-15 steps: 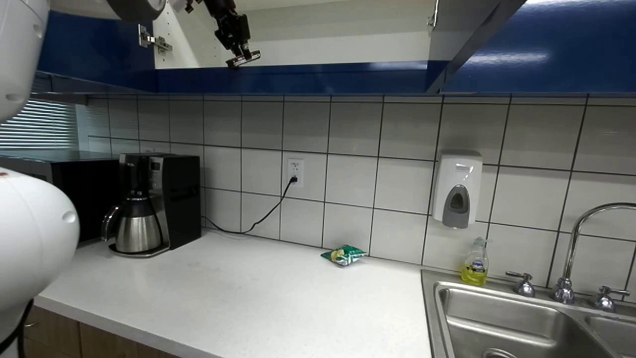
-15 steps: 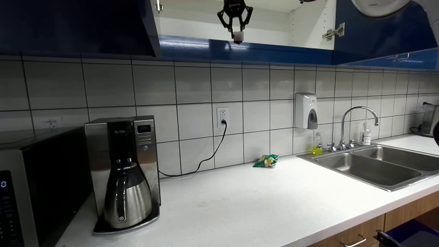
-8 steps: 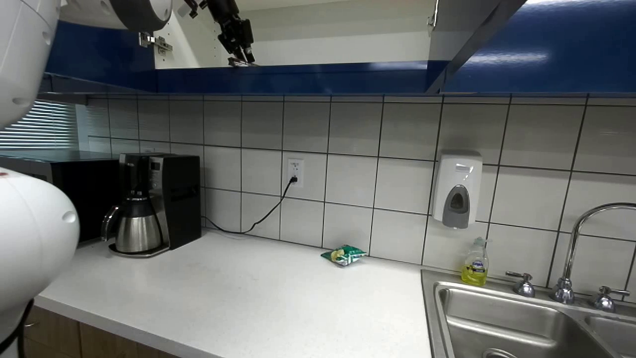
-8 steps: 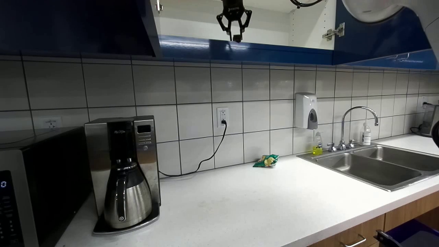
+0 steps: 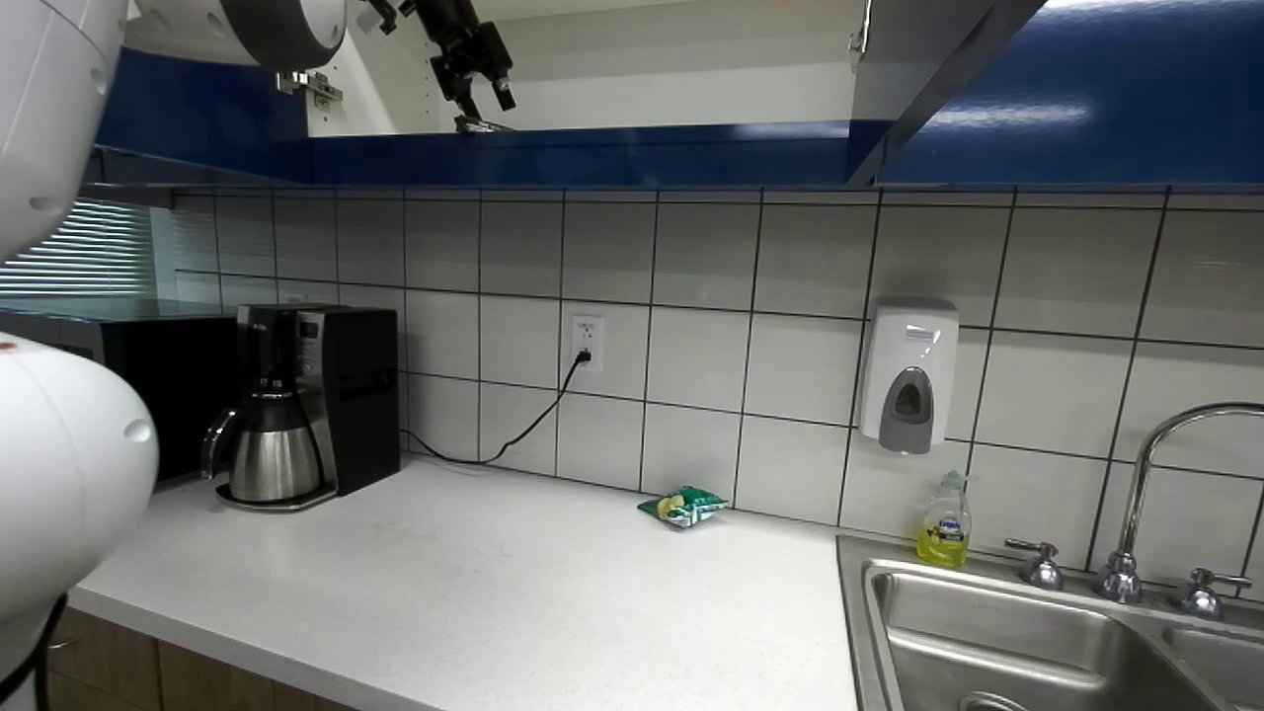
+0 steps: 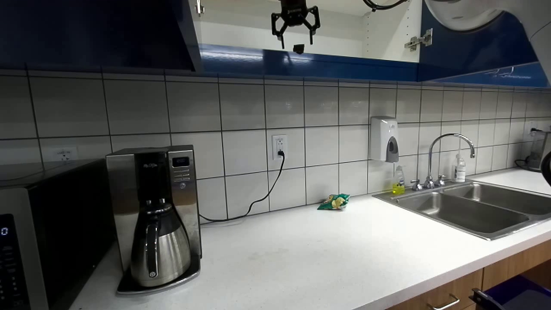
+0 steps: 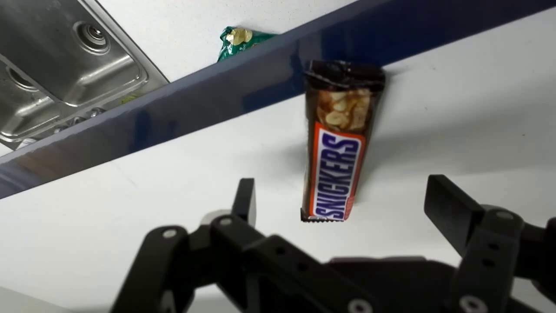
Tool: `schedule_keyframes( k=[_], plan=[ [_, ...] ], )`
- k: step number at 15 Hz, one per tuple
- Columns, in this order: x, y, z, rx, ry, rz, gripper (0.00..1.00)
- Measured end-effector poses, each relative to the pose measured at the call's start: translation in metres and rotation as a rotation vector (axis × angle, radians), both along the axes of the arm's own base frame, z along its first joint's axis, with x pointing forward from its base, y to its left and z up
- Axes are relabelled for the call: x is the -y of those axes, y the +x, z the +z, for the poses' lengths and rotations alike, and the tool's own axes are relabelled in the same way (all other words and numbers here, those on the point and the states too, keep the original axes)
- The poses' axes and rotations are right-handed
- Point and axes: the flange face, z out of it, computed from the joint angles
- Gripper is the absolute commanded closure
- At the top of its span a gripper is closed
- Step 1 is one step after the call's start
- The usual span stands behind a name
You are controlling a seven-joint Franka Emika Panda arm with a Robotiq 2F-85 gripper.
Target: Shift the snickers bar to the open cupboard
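The open cupboard (image 5: pixel 671 89) is holding the Snickers bar (image 7: pixel 336 152), which is lying label up on its white floor (image 7: pixel 152 191) and reaching with one end over the cupboard's blue front edge (image 5: pixel 592 158). Over the cupboard's floor, the hand (image 6: pixel 297 44) is hanging unclenched, its fingers (image 7: pixel 454 213) standing wide on either side of the bar and apart from it. Below the cupboard, a green bag (image 5: pixel 682 507) is resting on the counter (image 5: pixel 494 592), a coffee maker (image 6: pixel 187 202) is carrying a metal carafe (image 6: pixel 174 254), and a clear bottle (image 5: pixel 948 512) is containing yellow liquid (image 5: pixel 938 556). Compared with half a second ago, the fingers are spreading much farther apart; the bar, tilted in their grip a second ago, is now lying lower. Bag, bottle and carafe are keeping their places.
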Motion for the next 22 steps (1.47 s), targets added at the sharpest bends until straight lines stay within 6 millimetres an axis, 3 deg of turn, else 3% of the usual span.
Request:
schedule_keyframes(
  k=[5,10,17,22],
  plan=[
    [-0.006,-0.008,0.006,-0.001,0.002,0.008,0.0],
    [-0.019,-0.032,0.026,0.018,0.008,0.032,0.0],
    [-0.029,-0.081,0.045,-0.05,-0.001,0.028,0.0],
    [-0.046,-0.136,0.047,-0.178,-0.032,0.038,0.0]
  ],
)
